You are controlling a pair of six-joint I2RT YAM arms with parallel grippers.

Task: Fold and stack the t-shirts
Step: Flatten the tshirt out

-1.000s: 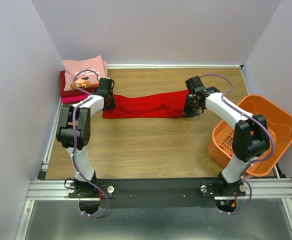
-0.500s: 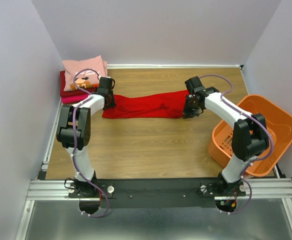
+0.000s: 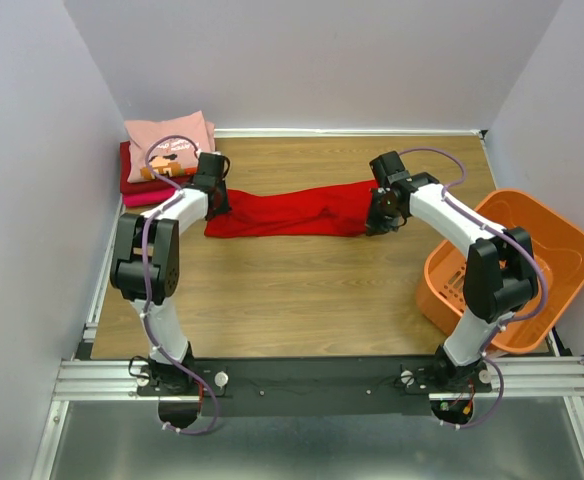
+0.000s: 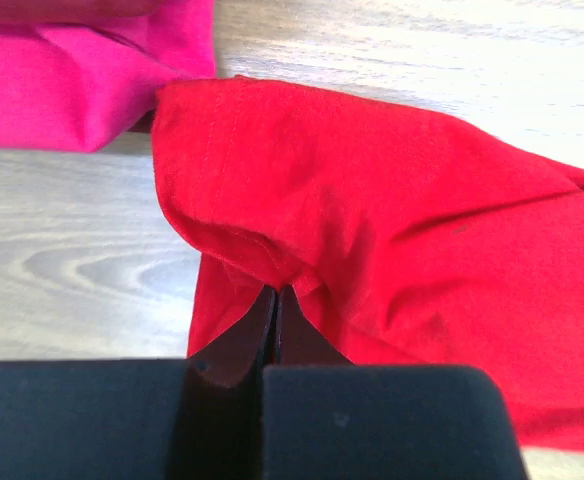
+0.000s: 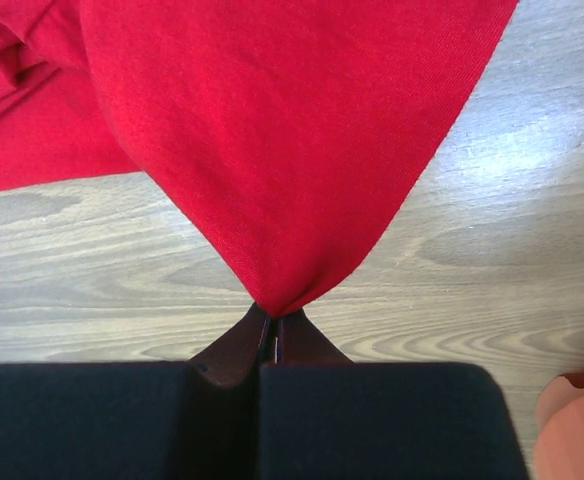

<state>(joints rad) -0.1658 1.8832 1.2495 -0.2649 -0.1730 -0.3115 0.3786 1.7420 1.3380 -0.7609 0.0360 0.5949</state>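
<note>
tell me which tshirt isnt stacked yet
The bright red t-shirt, stretched between the left tool and right tool; the pink, dark red and magenta ones lie stacked far left.

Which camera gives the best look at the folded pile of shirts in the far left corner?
The top external view: it shows the whole folded pile, pink printed tee on top, red and magenta beneath. The left wrist view catches only a magenta edge beside the red shirt. The right wrist view shows none of it.
</note>
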